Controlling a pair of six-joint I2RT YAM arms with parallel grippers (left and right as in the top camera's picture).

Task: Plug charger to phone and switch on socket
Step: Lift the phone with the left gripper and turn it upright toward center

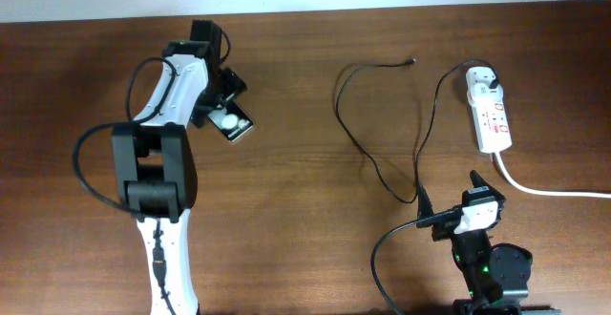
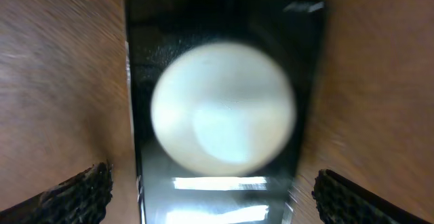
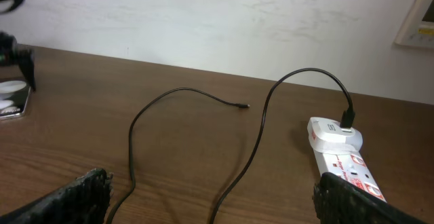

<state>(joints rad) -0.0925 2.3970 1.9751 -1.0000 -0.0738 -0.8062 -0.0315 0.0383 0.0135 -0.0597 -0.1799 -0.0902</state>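
In the overhead view, the phone [image 1: 236, 125] lies on the bench [image 1: 305, 248] in the upper left of the frame. The left end effector [image 1: 221, 103] is right above it and covers part of it. The socket [image 1: 493, 115] lies at the upper right, and its thick white cord [image 1: 554, 192] runs out to the right edge. The charger [image 1: 355, 141] is plugged into the top end of the socket. Its cable loops across the middle, and the free tip lies at the upper centre, well apart from the phone. The right end effector [image 1: 477, 189] is at the lower right, below the socket.

In the left wrist view, the phone [image 2: 224, 20] fills the frame and looks blurred. The fingers [image 2: 74, 195] stand wide apart at the lower corners, one on each side of the phone. I cannot tell if they touch it.

In the right wrist view, the right end effector [image 3: 217, 200] is wide open and holds nothing. The charger [image 3: 183, 94] lies on the bench ahead, the socket [image 3: 349, 166] at the lower right, and the phone [image 3: 13, 100] at the left edge.
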